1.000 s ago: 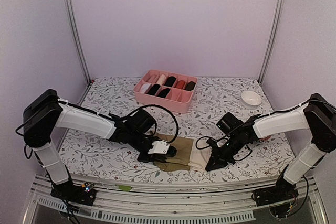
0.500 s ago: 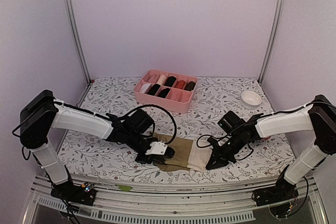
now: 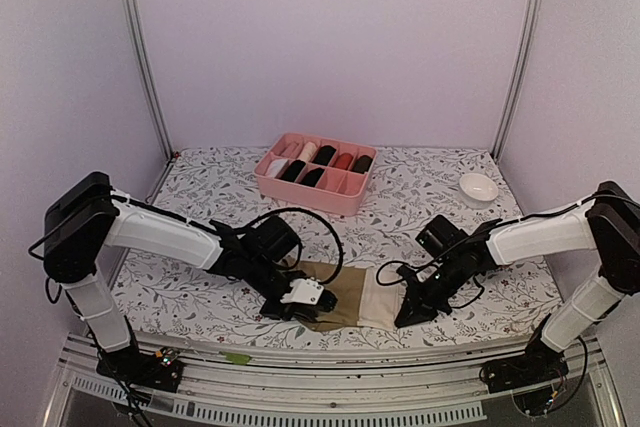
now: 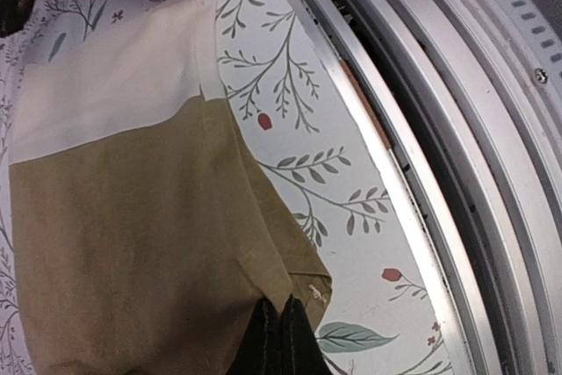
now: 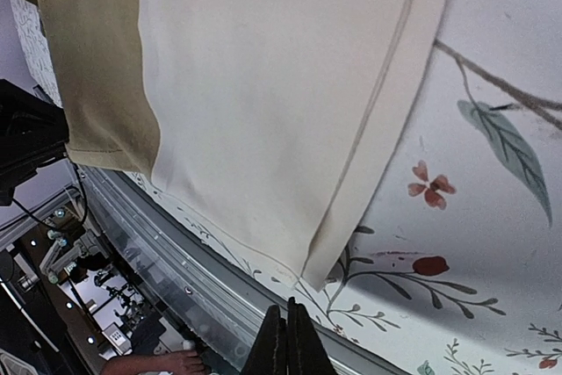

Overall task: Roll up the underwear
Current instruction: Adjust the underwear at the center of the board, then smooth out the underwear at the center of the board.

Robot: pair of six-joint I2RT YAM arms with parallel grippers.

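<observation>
An olive-brown pair of underwear [image 3: 345, 289] lies spread flat at the lower centre of the overhead view, on a floral-patterned tabletop [image 3: 190, 292] close to its front metal rail [image 4: 457, 155]. Its cream waistband [image 3: 381, 303] forms the right-hand end of the cloth.

The left gripper [image 3: 322, 301] reaches in from the lower left and sits on the olive end. Seen from its wrist camera, its black fingers [image 4: 279, 331] are pressed tightly together at the bottom of the frame, on the corner of the olive hem. I cannot tell whether any fabric is caught between them.

The right gripper [image 3: 403, 315] comes in from the lower right. It is clenched too, with its fingers [image 5: 287, 335] just beside the front corner of the waistband, holding nothing.

At the upper centre of the tabletop, well apart from the arms, stands a pink divided box [image 3: 300, 192] holding rolled fabric pieces. A small white bowl [image 3: 478, 187] sits at the right.
</observation>
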